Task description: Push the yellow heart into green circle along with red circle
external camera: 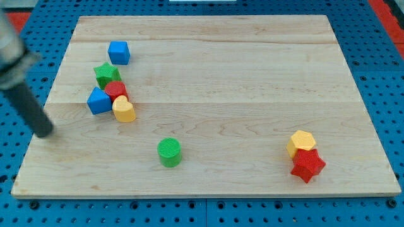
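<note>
The yellow heart (124, 109) lies at the board's left, touching the red circle (116, 91) just above it. The green circle (169, 152) stands apart, lower and to the right of them, near the board's bottom middle. My tip (45, 133) rests on the board's left edge, well to the left of the yellow heart and slightly lower, touching no block. The rod runs up to the view's top left.
A blue block (99, 101) touches the red circle's left side, with a green star (106, 74) above it. A blue cube (118, 52) sits farther up. A yellow hexagon (302, 142) and red star (307, 165) sit at the lower right.
</note>
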Robot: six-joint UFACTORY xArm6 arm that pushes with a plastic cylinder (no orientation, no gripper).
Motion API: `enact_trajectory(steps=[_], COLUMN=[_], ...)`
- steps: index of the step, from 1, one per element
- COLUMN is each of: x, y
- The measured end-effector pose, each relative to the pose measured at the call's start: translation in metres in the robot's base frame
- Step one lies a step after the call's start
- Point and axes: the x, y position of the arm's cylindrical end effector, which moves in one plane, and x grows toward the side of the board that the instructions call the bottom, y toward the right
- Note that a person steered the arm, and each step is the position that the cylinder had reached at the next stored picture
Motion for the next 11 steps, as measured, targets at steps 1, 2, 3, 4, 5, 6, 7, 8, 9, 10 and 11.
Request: enact_trajectory(steps=[1,2,3,4,5,6,7,8,9,10,11], x=[-0.041,-0.06,-0.064,-0.063,-0.051,-0.053,-0.077,-0.032,-0.004,-0.016,-0.052], y=[0.018,0.044,0.118,0.157,0.2,0.166,0.139,0.133,0.172,0.19,0.197])
